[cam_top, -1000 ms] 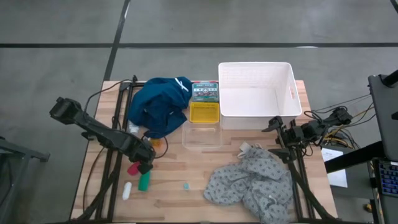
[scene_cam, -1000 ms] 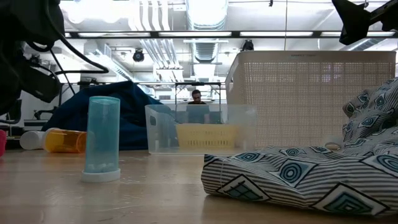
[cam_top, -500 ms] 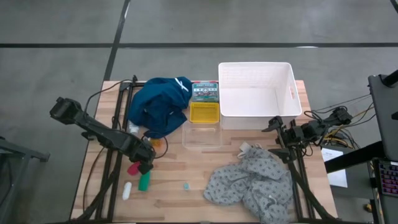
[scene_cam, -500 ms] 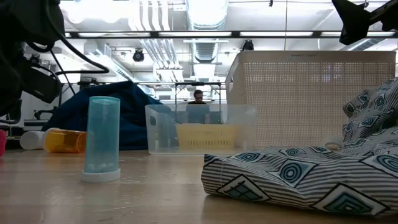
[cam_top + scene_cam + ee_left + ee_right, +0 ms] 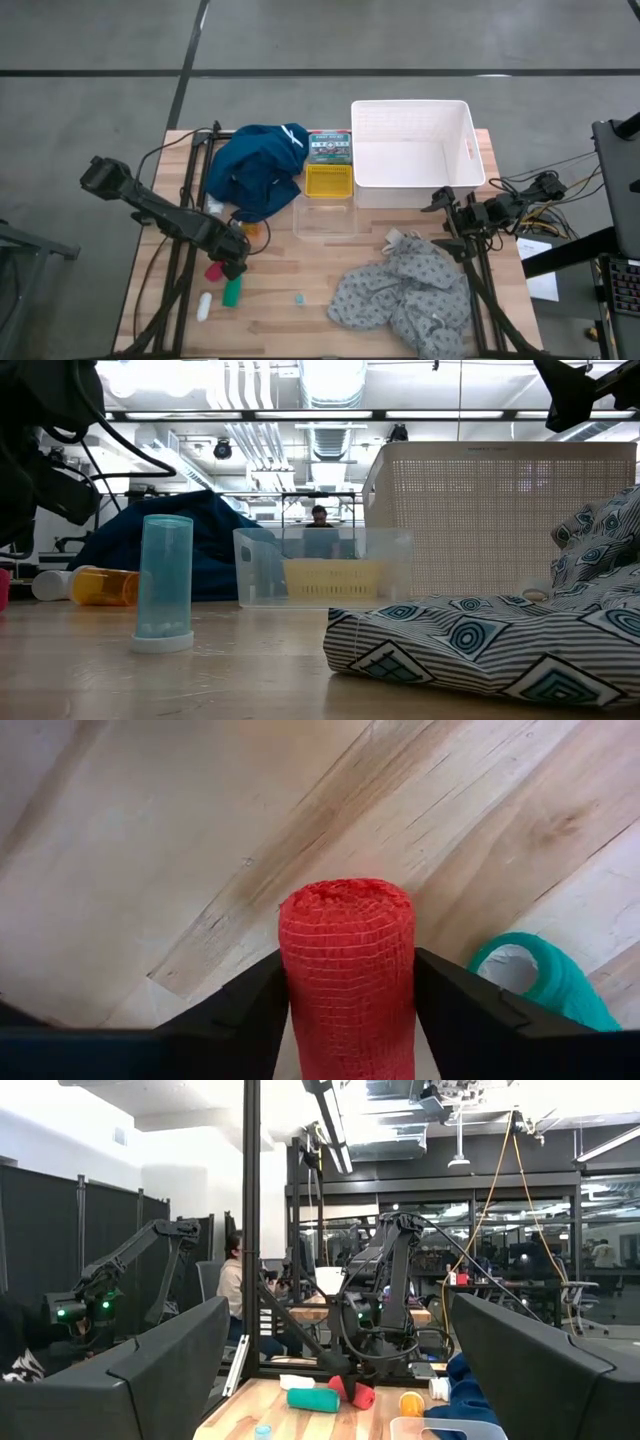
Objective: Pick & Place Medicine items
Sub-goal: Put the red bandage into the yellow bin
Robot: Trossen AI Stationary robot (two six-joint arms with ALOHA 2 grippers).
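At 8 o'clock on the tabletop [image 5: 300, 270], left hand [image 5: 228, 262] is clamped on the red tube [image 5: 348, 975], green tube [image 5: 232, 291] just beside. Right hand [image 5: 447, 205] waits at 3 o'clock, fingers wide apart, empty.

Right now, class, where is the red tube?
In the high view the red tube lies at the table's left, between the fingers of the left end effector, with the green tube beside it.
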